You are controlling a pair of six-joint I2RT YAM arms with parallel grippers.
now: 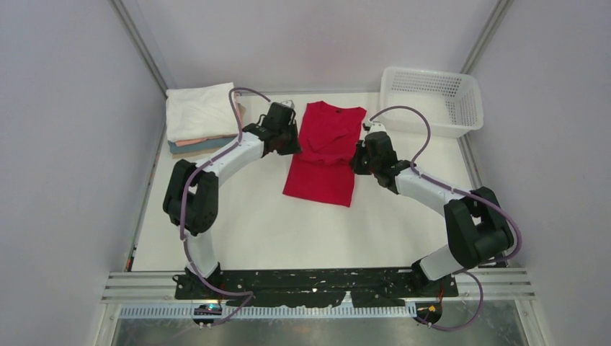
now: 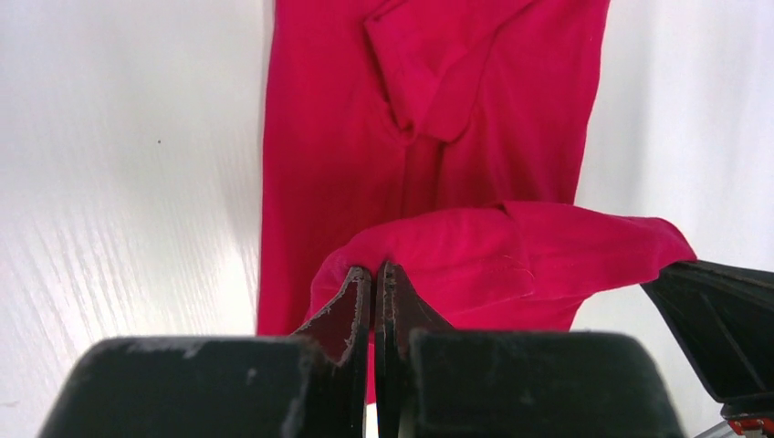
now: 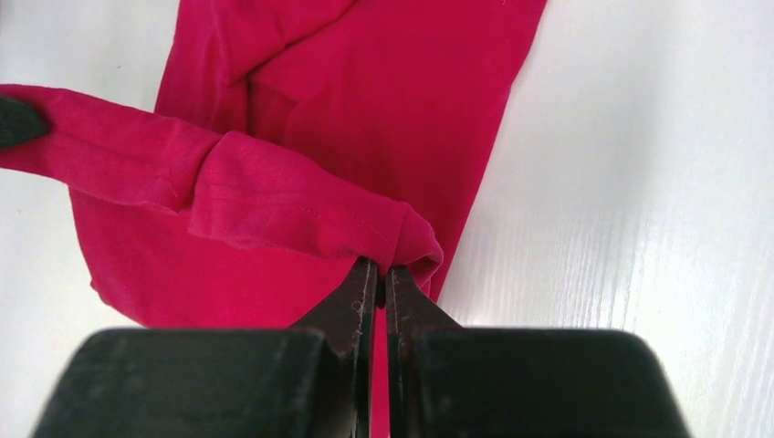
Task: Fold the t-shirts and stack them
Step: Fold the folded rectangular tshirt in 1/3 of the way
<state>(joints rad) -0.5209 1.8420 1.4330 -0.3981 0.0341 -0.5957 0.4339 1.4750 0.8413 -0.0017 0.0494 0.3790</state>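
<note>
Two pincers, left pincer (image 2: 374, 274) and right pincer (image 3: 381, 266), clamp the one red t-shirt (image 1: 320, 166); one folded stack (image 1: 198, 112), one basket (image 1: 465, 108).

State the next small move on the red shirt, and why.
Likely move both arms together, carrying the lifted edge over the flat part of the red t-shirt to lay a fold. The left end effector and right end effector are each shut on that edge, raised.

place: robot lab cell | evidence: 2 arms (image 1: 216, 162) bolted by aluminium rails (image 1: 144, 287), white table (image 1: 288, 238), plain grey partition walls (image 1: 72, 108)
</note>
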